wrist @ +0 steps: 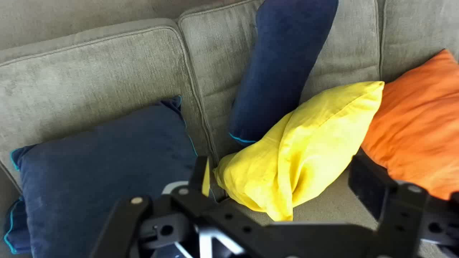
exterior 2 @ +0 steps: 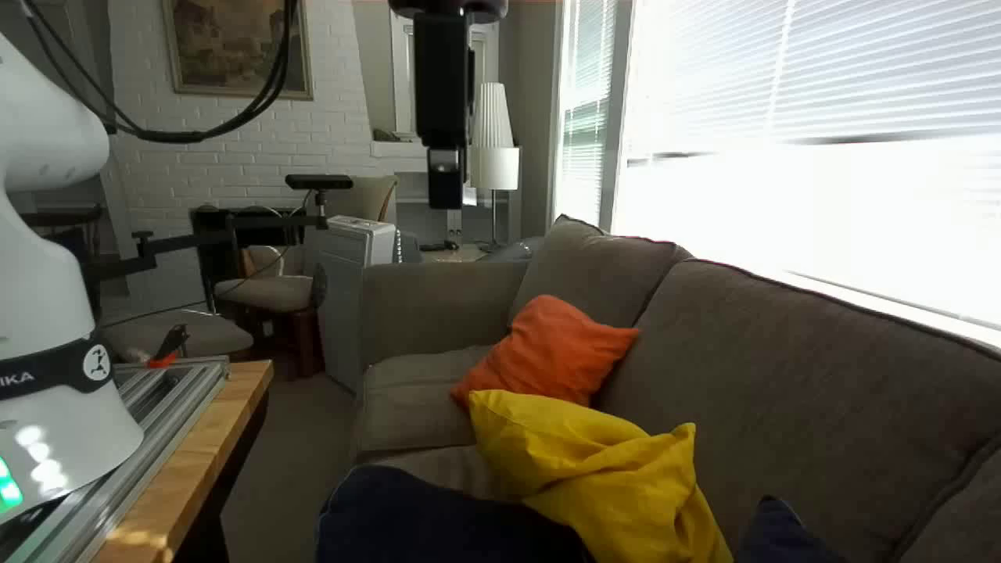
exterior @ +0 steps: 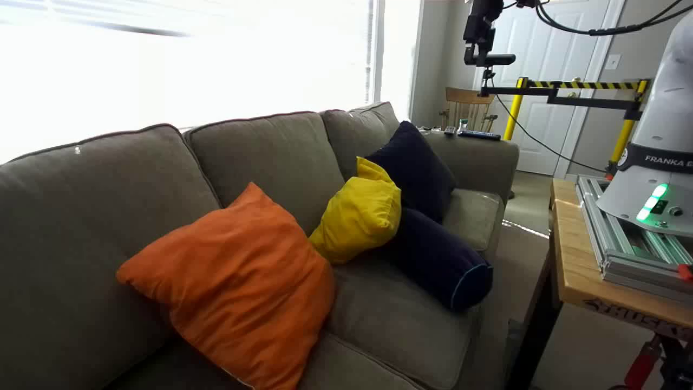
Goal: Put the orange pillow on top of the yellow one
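Stacking is left undone: in the wrist view, fingers (wrist: 369, 186) spread wide, orange pillow (wrist: 419, 132) three o'clock from yellow pillow (wrist: 308, 147).

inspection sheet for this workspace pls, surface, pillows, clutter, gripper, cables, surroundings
Surface: grey-brown padded fabric sofa, seams visible, partly covered.
Job's things: large square orange fabric pillow rests beside the smaller plump yellow fabric pillow, not on it; whether they touch is unclear.
Clutter: navy square fabric pillow with turquoise edging, navy cylindrical fabric bolster; dark remote-like item on the sofa arm.
Gripper: black two-finger gripper open, above the sofa, holding nothing.
Cables: black cables sag beside the white robot arm; snagging, nothing seen.
Surroundings: bright window with white blinds behind the sofa; wooden workbench carrying the arm; yellow-and-black striped bar.
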You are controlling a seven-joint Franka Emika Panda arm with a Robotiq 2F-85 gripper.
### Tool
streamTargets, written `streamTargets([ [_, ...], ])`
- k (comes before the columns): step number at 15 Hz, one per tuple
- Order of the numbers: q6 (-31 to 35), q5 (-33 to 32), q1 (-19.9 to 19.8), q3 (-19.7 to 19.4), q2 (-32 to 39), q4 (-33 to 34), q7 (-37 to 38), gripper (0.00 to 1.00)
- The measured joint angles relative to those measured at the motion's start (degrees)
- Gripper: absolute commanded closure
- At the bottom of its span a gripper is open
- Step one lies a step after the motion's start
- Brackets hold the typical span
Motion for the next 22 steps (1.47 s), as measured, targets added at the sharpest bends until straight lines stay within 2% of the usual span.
streamTargets([
  [9,0.5,-0.7,-0.1,0.8,0.0,0.0,-1.3,0.0],
  [13,1.1,-3.4,1.4,5.8,0.3,2.3,-4.8,0.0],
  [17,1.5,-5.3,5.0,10.7,4.0,8.8,-7.2,0.0],
  [20,4.8,-6.2,7.1,12.7,9.1,14.0,-11.4,0.0],
  [22,9.2,-6.4,8.0,13.7,13.2,16.0,-15.1,0.0],
])
